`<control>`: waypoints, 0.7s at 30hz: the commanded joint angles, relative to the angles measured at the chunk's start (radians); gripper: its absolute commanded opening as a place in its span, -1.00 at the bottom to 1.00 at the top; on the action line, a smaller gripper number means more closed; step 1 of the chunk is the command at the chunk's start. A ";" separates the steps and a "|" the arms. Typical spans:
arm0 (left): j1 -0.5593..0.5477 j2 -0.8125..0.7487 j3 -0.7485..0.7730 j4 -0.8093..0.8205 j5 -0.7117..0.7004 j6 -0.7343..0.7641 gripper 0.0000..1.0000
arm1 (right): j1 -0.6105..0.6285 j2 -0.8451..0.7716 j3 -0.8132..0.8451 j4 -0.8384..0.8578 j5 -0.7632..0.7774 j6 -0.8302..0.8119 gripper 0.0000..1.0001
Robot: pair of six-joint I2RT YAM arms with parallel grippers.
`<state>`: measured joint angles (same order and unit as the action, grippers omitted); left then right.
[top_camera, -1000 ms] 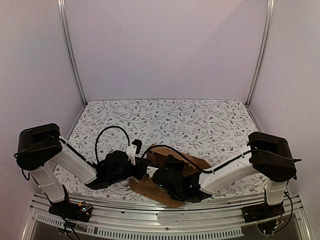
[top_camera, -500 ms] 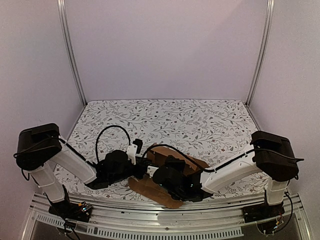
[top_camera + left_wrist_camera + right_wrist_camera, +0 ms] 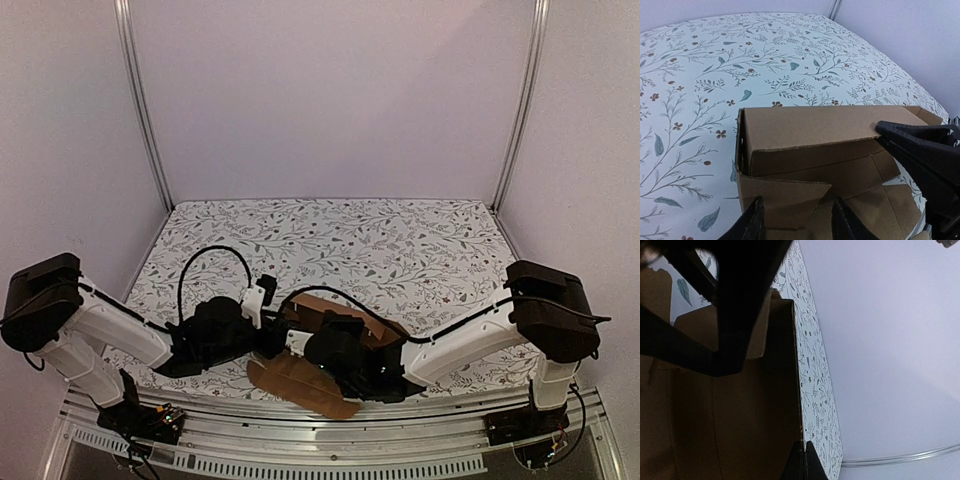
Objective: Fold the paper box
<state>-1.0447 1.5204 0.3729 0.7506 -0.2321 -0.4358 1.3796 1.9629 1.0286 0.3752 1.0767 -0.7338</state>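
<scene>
The partly folded paper box [image 3: 300,380] lay near the front edge of the floral surface [image 3: 400,250], between the two arms, with one long wall upright and its flaps splayed flat. The left hand [image 3: 799,222] was spread, its fingers either side of a near flap. The right hand [image 3: 803,460] was pressed together on the upright wall's edge.

You look down on a table under a white cloth [image 3: 400,240] printed with grey-green leafy sprigs and small brown flowers. Plain pale walls [image 3: 330,100] close it in behind and on both sides. A left post [image 3: 143,110] and a right post [image 3: 518,110], slim metal, rise at its far corners. A perforated metal rail [image 3: 300,462] runs along the near edge.
</scene>
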 commanded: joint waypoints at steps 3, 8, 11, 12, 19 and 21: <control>-0.032 -0.080 -0.053 -0.057 0.023 -0.011 -0.06 | -0.024 -0.023 0.012 0.015 -0.045 0.002 -1.00; -0.032 -0.141 -0.071 -0.127 0.005 -0.030 0.02 | -0.032 -0.035 0.004 0.013 -0.046 -0.008 -1.00; -0.032 -0.183 -0.090 -0.141 0.016 -0.039 0.05 | -0.036 -0.034 0.006 0.012 -0.046 -0.011 -1.00; -0.032 -0.195 -0.095 -0.146 0.020 -0.043 0.06 | -0.037 -0.032 0.008 0.009 -0.046 -0.011 -1.00; -0.032 -0.324 -0.106 -0.247 0.071 -0.060 0.10 | -0.040 -0.027 0.015 0.007 -0.050 -0.019 -1.00; -0.032 -0.387 -0.107 -0.314 0.035 -0.068 0.11 | -0.040 -0.028 0.015 0.008 -0.051 -0.021 -1.00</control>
<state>-1.0622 1.2297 0.2790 0.5629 -0.1860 -0.4839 1.3449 1.9572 1.0294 0.3862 1.0294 -0.7517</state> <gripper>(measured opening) 0.552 0.007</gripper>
